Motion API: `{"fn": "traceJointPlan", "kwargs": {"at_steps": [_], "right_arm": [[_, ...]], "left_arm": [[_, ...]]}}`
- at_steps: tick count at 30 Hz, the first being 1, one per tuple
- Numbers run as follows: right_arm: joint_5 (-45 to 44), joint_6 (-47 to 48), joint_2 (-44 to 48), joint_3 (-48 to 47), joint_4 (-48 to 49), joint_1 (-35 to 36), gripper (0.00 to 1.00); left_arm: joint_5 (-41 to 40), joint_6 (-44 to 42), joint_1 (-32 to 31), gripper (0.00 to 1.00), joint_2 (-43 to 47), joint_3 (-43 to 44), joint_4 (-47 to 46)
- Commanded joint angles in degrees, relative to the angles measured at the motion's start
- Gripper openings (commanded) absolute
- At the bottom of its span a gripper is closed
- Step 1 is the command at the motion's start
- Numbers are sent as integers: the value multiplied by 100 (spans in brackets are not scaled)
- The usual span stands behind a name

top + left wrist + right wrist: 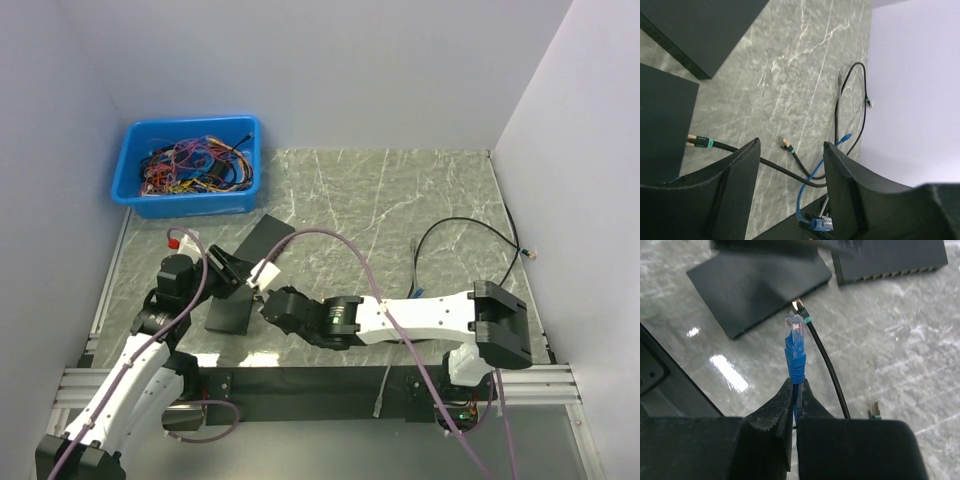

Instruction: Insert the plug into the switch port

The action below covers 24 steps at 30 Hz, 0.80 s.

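1. Progress check: the pick-up half looks done. The right gripper (795, 390) has its fingers squeezed tight on the tail end of the blue plug (795, 342), right where the boot meets the cable. The insert itself isn't done, the plug is in no port.
2. Where it is: the plug is up in the air over the marble table (900, 340), well short of the switch (890, 262). In the right wrist view the switch lies further off, up and to the right, with its row of ports facing back toward the camera.
3. Which way it points: the long axis runs straight out of the fingertips, clear tip leading and boot behind. It's aimed away from the wrist, more toward the plain black box (760, 285) and the gap beside it than at the ports, so I'd guess it needs swinging right before going in.
4. A black cable (827, 365) lies on the table just beside the plug's line, worth not snagging.
5. The left gripper (791, 142) has its fingers spread apart with nothing between them, just table and loose cables beyond.
6. What's left: line up with a port, close the gap, push home
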<state>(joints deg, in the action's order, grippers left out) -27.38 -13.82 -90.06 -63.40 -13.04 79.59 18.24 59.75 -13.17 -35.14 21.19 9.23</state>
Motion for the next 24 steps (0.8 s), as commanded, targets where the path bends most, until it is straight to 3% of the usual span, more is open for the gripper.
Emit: {"fn": "traceJointPlan", "kwargs": {"at_steps": [1,13,24], "right_arm": [[-172,301,-213,-480,372,-49,0],[-5,442,-952,-1271,73,-321,0],[-22,337,-961,-1395,56,-392,0]], "left_arm": [[-136,204,-186,59,-81,-18,-352],[-294,222,-450,55,-266,-54,-546],[-444,143,-502,14,-415,-62,-563]]}}
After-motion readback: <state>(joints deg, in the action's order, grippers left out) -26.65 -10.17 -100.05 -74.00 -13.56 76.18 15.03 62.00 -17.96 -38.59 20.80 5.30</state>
